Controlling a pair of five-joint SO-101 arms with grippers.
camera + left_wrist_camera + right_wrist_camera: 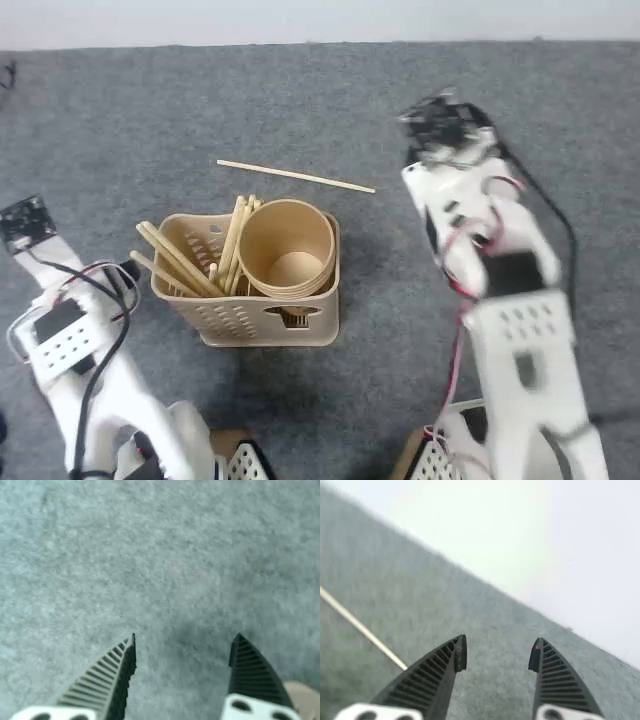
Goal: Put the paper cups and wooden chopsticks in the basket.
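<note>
While left gripper point(186, 635) and right gripper point(500, 639) both gape empty, you've one loose chopstick point(295, 176) on the mat point(150, 120) at 12 o'clock of the basket point(270, 320). The cups point(287, 250) and other chopsticks point(185, 262) sit inside it; right gripper is at the loose chopstick's 3 o'clock.

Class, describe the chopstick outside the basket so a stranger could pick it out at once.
Start at the beige basket in the middle of the grey surface. Just beyond its far rim lies a single wooden chopstick, flat on the grey. Unlike the other chopsticks, which lean bundled inside the basket, it lies alone outside.
</note>
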